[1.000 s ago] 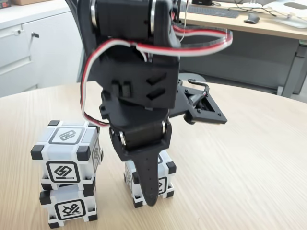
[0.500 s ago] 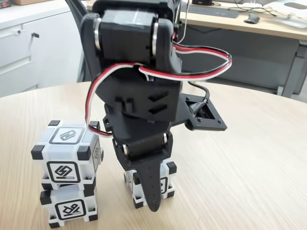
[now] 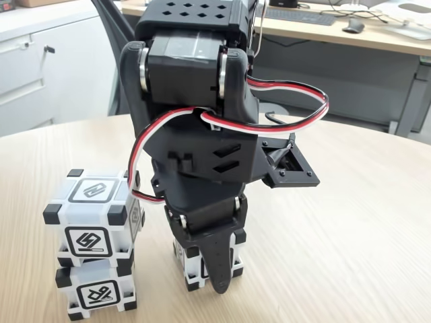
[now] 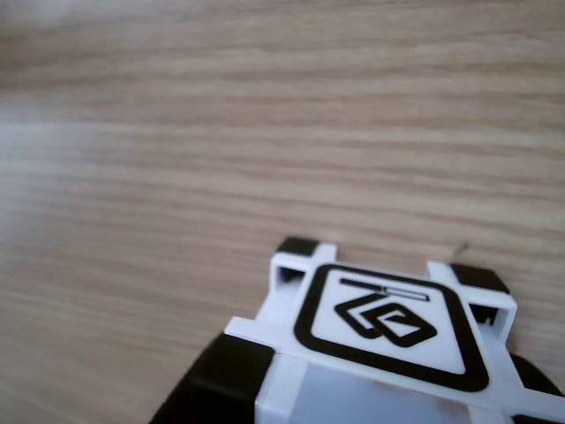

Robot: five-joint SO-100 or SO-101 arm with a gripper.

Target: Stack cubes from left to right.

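Cubes, stacked pair: two white-grey cubes with black corner blocks stand one on the other at the left of the fixed view; upper cube [image 3: 94,215], lower cube [image 3: 97,291], faces roughly flush.
Cube, single: third cube [image 3: 195,264] rests on the table just right of the stack, apart from it, largely hidden behind the arm; in the other view this cube [image 4: 388,353] sits at the bottom edge.
Markings: each visible face bears a black-framed square symbol; the symbols differ between faces.
Gripper: black gripper [image 3: 221,279] points down in front of the single cube, one finger [image 3: 219,266] overlapping the cube's front face; whether the jaws are parted or closed on the cube cannot be told.
Obstruction: arm body and motor housing [image 3: 185,64] block most of the single cube and the table behind.
Cabling: red-white-black cable [image 3: 296,128] loops around the arm.
Table: round light wood-grain table [image 3: 350,235].
Surroundings: white cabinet [image 3: 47,60] at upper left; desk [image 3: 377,37] with keyboard [image 3: 296,13] and mouse [image 3: 353,25] at upper right.
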